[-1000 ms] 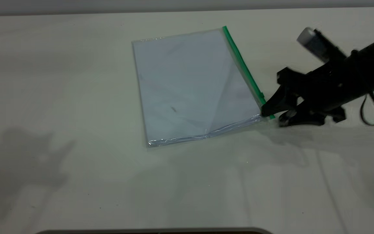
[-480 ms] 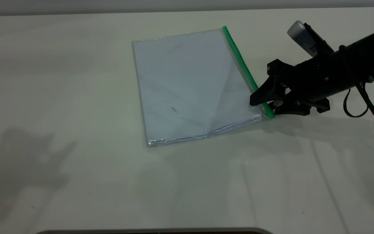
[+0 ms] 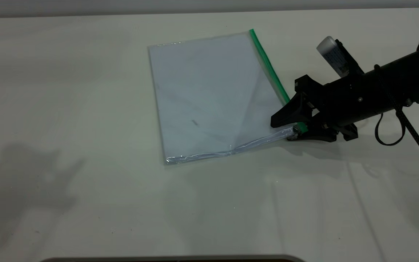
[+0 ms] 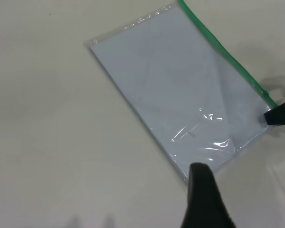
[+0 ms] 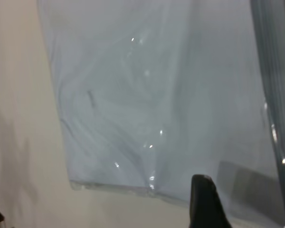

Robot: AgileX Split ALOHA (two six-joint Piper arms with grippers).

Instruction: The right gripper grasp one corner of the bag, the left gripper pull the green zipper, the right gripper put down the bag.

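The bag lies flat on the white table, a clear pouch with white sheets inside. The green zipper runs along its right edge. My right gripper is open at the bag's near right corner: the upper jaw reaches over the plastic, the lower jaw lies low beside the corner. The zipper's near end shows between the jaws. The right wrist view shows the bag close below one fingertip. The left wrist view shows the bag, the zipper, and two black fingertips, one at the bag's near edge and one by the zipper.
The right arm's black cable trails over the table at the right. A shadow falls on the table at the near left. The left arm is out of the exterior view.
My right gripper has moved left and lower, from just beside the bag's near right corner to straddling it. The bag has not moved.
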